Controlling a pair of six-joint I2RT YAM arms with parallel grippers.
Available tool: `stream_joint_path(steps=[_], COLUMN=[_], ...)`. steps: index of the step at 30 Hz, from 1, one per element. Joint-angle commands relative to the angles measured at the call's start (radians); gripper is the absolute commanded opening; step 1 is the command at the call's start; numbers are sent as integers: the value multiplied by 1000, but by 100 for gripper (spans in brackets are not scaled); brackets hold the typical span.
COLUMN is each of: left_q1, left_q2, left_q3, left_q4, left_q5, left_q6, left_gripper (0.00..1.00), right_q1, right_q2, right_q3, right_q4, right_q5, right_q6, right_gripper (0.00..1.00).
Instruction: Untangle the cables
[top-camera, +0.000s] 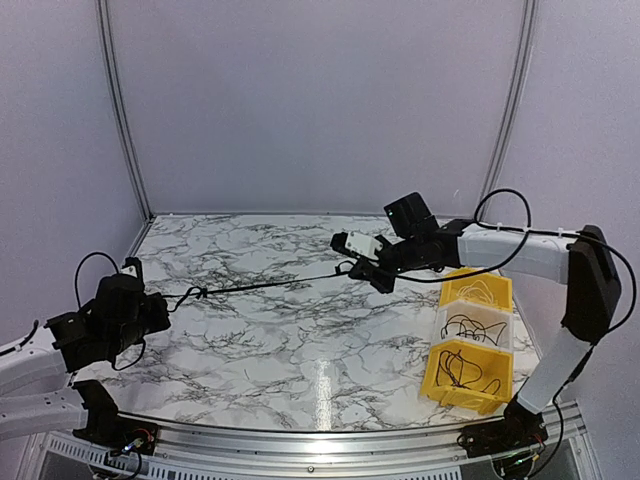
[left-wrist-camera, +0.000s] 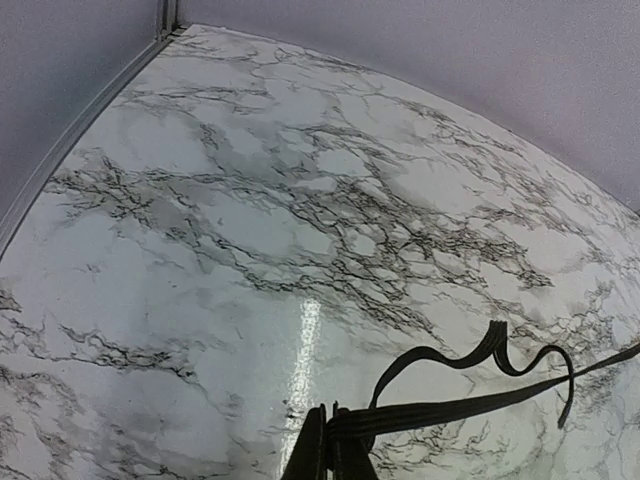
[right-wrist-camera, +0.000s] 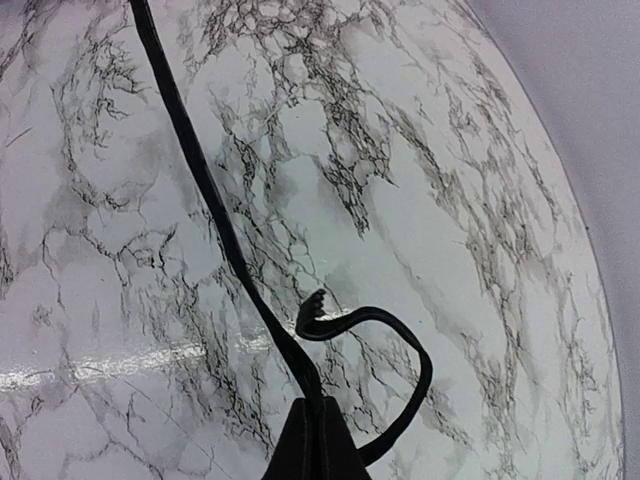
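well, my left claw is pinched tight on one end of a black cable, the fingers closed with the flat strand caught between them; just past the grip a loose loop of it curls up and back down over the marble; my right claw is likewise clamped on the other end, with a short free tail hooking round beside the fingers while the main run of the black cable heads away toward the far upper left; from above, the black cable hangs stretched in a nearly straight line between my two claws, lifted off the table, with a small knot close to my left claw; my right claw sits higher and farther back; near my right arm's base stand a far yellow bin, a clear bin and a near yellow bin in a row, thin wires lying inside them
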Motion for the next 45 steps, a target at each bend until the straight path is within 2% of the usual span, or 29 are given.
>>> stream_joint_path(steps=[1, 4, 6, 7, 11, 14, 18, 24, 28, 29, 33, 35, 37, 40, 43, 45], left_q1=[22, 20, 5, -15, -178, -263, -342, -425, -468, -476, -499, -508, -514, -515, -515, -515], left_q2=[24, 96, 212, 278, 541, 745, 1007, 1361, 1545, 1587, 1728, 1760, 1775, 1792, 1806, 1810], left_q3=[46, 66, 119, 164, 414, 595, 864, 1283, 1505, 1559, 1727, 1771, 1785, 1785, 1786, 1786], left_q4=[-11, 184, 306, 333, 371, 413, 418, 412, 412, 412, 410, 410, 416, 418, 419, 421], left_q5=[-30, 206, 355, 385, 361, 395, 451, 557, 593, 597, 637, 644, 641, 640, 643, 644], left_q6=[0, 66, 73, 75, 161, 179, 193, 163, 116, 100, 43, 29, 23, 12, 3, 1], left_gripper=[0, 0, 0, 0, 0, 0, 0, 0, 0, 0, 0, 0, 0, 0, 0, 0], right_q1=[-140, -166, -172, -173, -179, -194, -337, -424, -498, -517, -583, -610, -617, -617, -617, -618], right_q2=[-119, -225, -293, -328, -458, -562, -640, -837, -863, -859, -862, -884, -899, -902, -901, -896], right_q3=[-46, -88, -121, -136, -213, -260, -299, -454, -536, -543, -491, -432, -369, -301, -286, -287], right_q4=[-108, -151, -207, -224, -343, -436, -565, -601, -595, -587, -598, -623, -661, -726, -763, -754], right_q5=[121, 116, 112, 114, 171, 242, 236, 393, 425, 429, 404, 357, 295, 133, -14, -60], right_q6=[14, 5, -12, -20, -69, -114, -196, -342, -380, -380, -395, -407, -407, -390, -394, -386], right_gripper=[0, 0, 0, 0, 0, 0, 0, 0, 0, 5, 50, 61, 65, 66, 66, 67])
